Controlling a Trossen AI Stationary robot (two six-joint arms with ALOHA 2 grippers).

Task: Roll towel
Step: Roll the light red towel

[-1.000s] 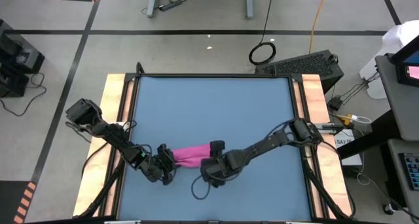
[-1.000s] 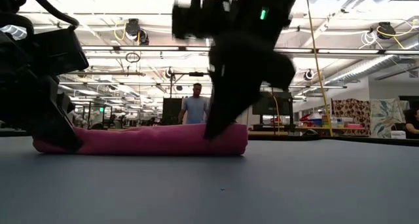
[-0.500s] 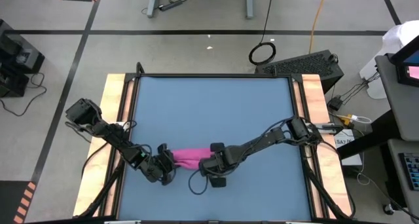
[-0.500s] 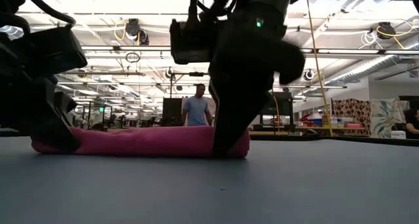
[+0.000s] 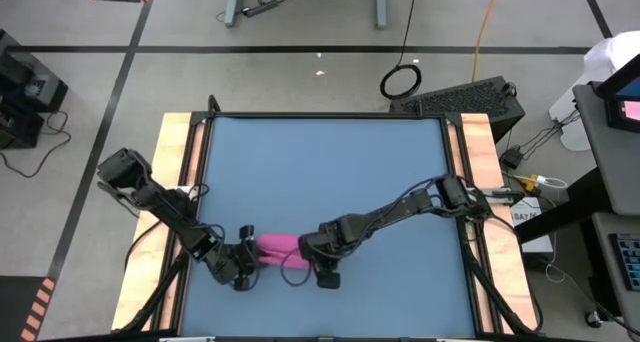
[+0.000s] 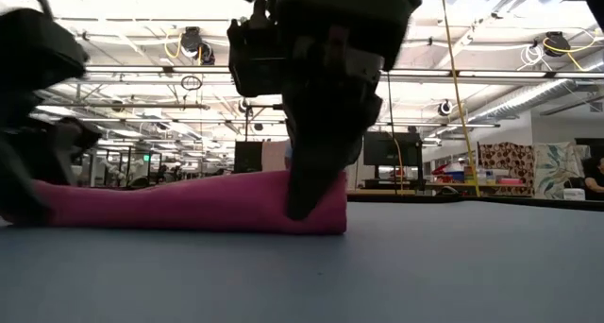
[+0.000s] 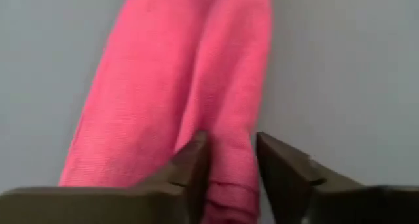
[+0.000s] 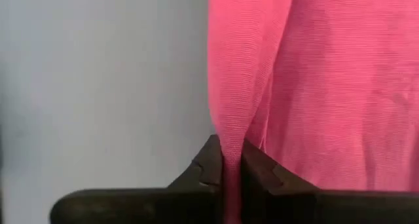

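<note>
The towel [image 5: 278,247] lies as a long pink roll on the blue table [image 5: 320,162], toward the near edge, a bit left of centre. From table height it reads as a low bolster, thicker at the end under my right arm.

My right pincer [image 8: 226,165] sits at the roll's right end. Its two fingers [image 8: 203,164] are pressed together with a thin fold of the pink cloth pinched between them; the fold rises from the tips as a taut ridge, the rest of the cloth spreading beside it.

My left pincer [image 7: 229,162] is at the roll's left end. Its fingers [image 7: 190,165] stand a narrow gap apart, straddling one strip of the cloth's edge. The strip fills the gap and touches both fingers; I cannot tell whether they truly clamp it or only flank it.

In the overhead view both arms reach in low from the table's sides, meeting at the towel.
</note>
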